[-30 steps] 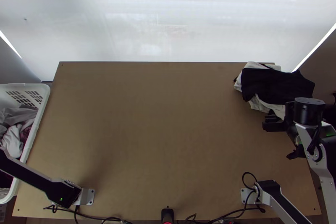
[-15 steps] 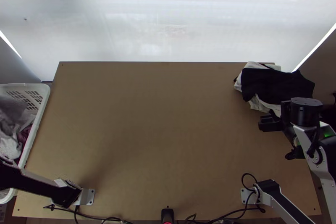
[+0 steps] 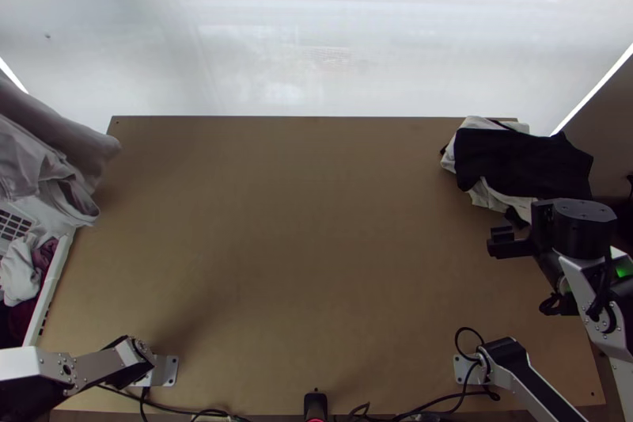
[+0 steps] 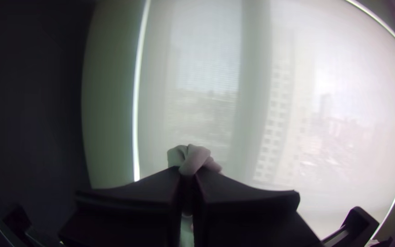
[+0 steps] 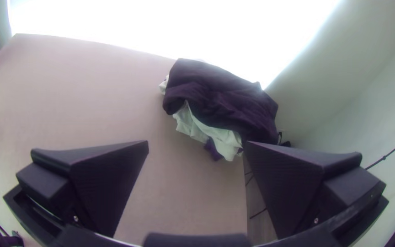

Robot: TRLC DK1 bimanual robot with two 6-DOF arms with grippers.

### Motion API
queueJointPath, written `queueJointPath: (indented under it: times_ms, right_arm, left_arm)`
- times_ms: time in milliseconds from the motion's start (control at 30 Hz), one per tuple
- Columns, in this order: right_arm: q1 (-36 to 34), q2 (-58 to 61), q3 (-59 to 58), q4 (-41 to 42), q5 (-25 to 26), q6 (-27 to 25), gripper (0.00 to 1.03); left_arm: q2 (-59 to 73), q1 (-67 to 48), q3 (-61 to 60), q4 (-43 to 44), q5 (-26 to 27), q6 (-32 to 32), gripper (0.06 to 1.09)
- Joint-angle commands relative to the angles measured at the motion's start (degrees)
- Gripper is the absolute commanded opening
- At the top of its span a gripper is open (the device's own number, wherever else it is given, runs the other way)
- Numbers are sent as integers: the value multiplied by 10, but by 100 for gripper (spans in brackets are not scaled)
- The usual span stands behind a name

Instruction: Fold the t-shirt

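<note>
Now that the shirt (image 3: 59,137) has been raised high over the basket (image 3: 55,283) at the table's (image 3: 316,248) left side, where it was hanging lower half a second ago, it can probably be brought inward and laid down; spreading should be done before any fold is tried. It is held bunched beside the table's far left corner. A gathered bit of it is pinched in the left gripper (image 4: 187,171), whose fingers are drawn almost together. Near the table's right edge, the right gripper (image 5: 196,142) is kept wide open and empty, with only a slight shift made. The shirt is pale grey and matte, dropped in soft, rounded folds with a loose, looped lower edge. At the table's far right corner, a crumpled pile (image 3: 518,161) is topped by smooth black fabric, with creased white layers exposed beneath.
</note>
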Motion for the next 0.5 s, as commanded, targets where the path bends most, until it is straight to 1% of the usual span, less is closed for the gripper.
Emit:
queueJointPath:
  times_ms: [0, 67, 133, 200, 333, 467]
  right_arm:
    - [-3, -15, -4, 5, 1, 2, 98]
    - [-9, -15, -2, 6, 1, 2, 98]
    - [-12, -15, -2, 6, 1, 2, 98]
    - [-19, -15, -2, 6, 0, 2, 98]
    - [-33, -15, -3, 6, 0, 2, 98]
    - [-51, -15, -5, 6, 1, 0, 98]
  left_arm:
    - [-50, -204, 1, -47, 4, 12, 10]
    - [-50, -275, -3, -73, 3, 6, 10]
    - [-48, -336, -14, -82, -1, -15, 10]
    - [-47, -405, -36, -83, -9, -31, 9]
    - [-39, -547, -84, -83, -48, -41, 9]
    - [-25, -656, -148, -79, -53, -57, 9]
